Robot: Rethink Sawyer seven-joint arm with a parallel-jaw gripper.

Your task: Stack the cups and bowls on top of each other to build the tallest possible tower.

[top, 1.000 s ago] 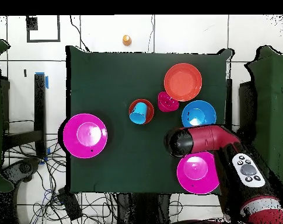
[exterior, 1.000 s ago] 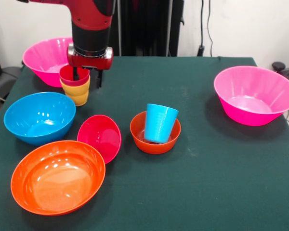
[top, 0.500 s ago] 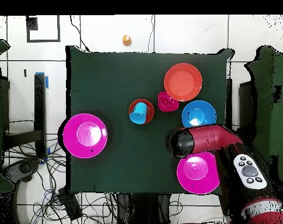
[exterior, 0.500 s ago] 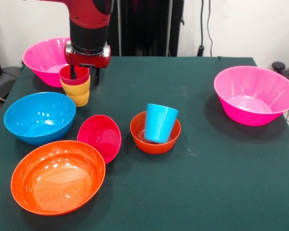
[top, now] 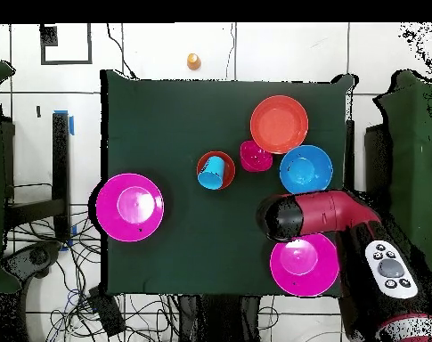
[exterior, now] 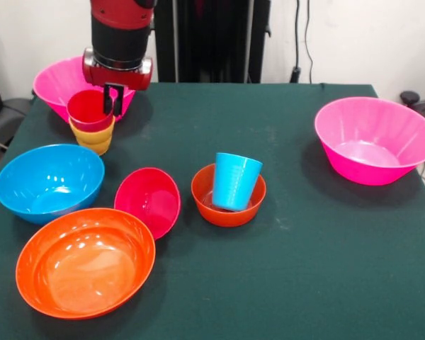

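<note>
Red cup (exterior: 89, 111) nested in yellow cup (exterior: 93, 137), claw (exterior: 113, 99) pinching red rim, dragging pair toward worktop's edge; blue bowl (exterior: 49, 182) getting nudged aside. Stack not growing.

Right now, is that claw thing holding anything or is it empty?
Gripper: closed on the rim of the red cup, which sits nested in the yellow cup.
</note>
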